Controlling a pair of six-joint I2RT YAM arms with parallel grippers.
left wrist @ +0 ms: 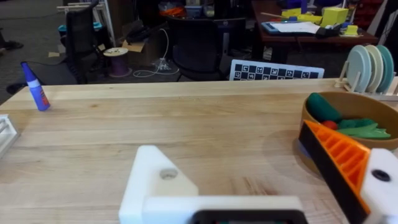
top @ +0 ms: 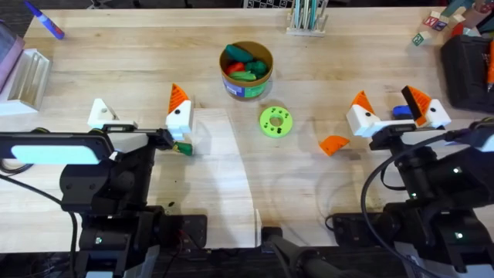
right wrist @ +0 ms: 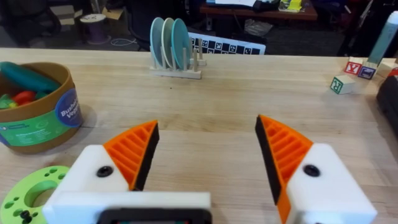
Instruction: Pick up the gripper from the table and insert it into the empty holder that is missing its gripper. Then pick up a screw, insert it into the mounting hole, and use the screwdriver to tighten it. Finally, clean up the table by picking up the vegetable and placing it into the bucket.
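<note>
Small orange ribbed plastic wedge gripper [top: 334,144]: loose on the wooden table [top: 309,185], just left of the right gripper [top: 392,116], which stands wide and empty. Plain white holder block [top: 100,113], screw hole visible at the left wrist [left wrist: 166,175]: one finger of the left gripper [top: 139,116], wide, empty. Tan bucket [top: 246,71] between, farther back; overhead adds a dark green vegetable [top: 183,148] beside the left gripper.

A pale wood bench [left wrist: 186,130] fronts a dim room: a black chair [left wrist: 202,43], a cluttered dark desk [left wrist: 298,28], a spool [left wrist: 115,60] on the floor.
</note>
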